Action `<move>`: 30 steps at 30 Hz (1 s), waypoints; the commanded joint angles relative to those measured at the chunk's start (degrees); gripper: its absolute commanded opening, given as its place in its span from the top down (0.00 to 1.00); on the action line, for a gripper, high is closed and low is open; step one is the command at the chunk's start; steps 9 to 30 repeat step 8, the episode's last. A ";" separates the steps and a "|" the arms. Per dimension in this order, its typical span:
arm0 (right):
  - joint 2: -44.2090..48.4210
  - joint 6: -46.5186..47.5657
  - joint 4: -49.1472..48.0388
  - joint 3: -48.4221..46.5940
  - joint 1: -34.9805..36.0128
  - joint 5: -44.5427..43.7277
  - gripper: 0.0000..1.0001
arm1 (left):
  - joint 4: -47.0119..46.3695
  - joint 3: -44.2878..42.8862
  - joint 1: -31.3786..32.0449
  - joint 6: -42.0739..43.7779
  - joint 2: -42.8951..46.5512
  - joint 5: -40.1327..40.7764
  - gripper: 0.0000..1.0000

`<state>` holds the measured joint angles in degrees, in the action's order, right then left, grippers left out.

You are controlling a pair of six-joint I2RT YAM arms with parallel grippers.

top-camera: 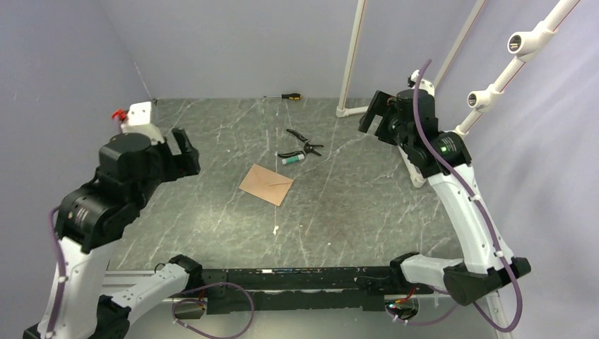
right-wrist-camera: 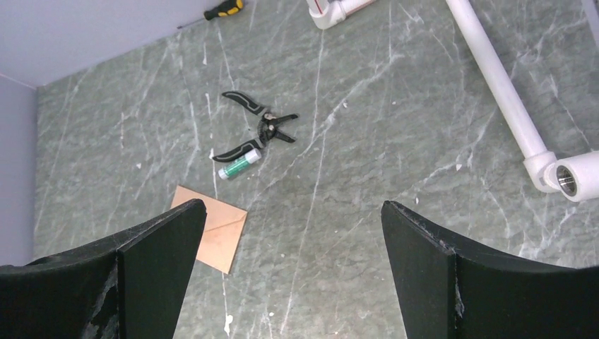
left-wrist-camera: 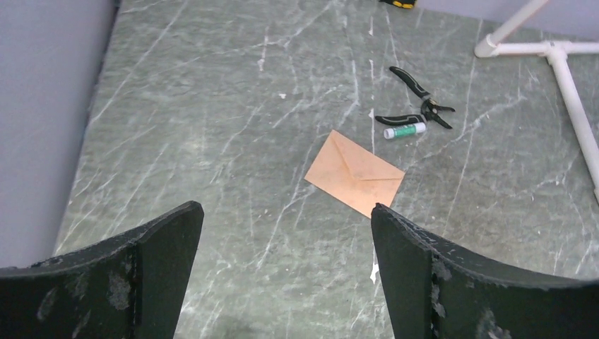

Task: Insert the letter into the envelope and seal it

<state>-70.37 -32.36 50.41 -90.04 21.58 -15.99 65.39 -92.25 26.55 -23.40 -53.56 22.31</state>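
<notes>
Judging by how things lie, the job looks almost done. The envelope (top-camera: 266, 183) lies flat with its pointy flap folded down. I cannot see the letter anywhere, so I think it is inside, but I cannot be sure. I also cannot tell if the flap is stuck shut. If it is not, the next move would be for one hand to come down and press softly on the flap without pushing the envelope away. The left gripper (top-camera: 185, 152) hangs high on the left side. Its two fingers are spread wide, and it holds nothing and touches nothing. The right gripper (top-camera: 374, 113) hangs high at the far right, also spread wide, with nothing in it. Both are well apart from the envelope, which sits in the middle of the table (top-camera: 212, 212) between them. Just past the envelope, on its far right side, lies a small glue stick (top-camera: 293, 160). It is right beside the black pliers (top-camera: 302, 145). Way off at the far edge lies a screwdriver (top-camera: 286, 96). White pipes (top-camera: 351, 63) stand at the far right.
</notes>
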 commanded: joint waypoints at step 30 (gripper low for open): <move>4.21 3.35 1.54 -2.00 0.00 -1.01 0.00 | 7.23 -2.77 0.00 -4.48 5.50 6.98 0.07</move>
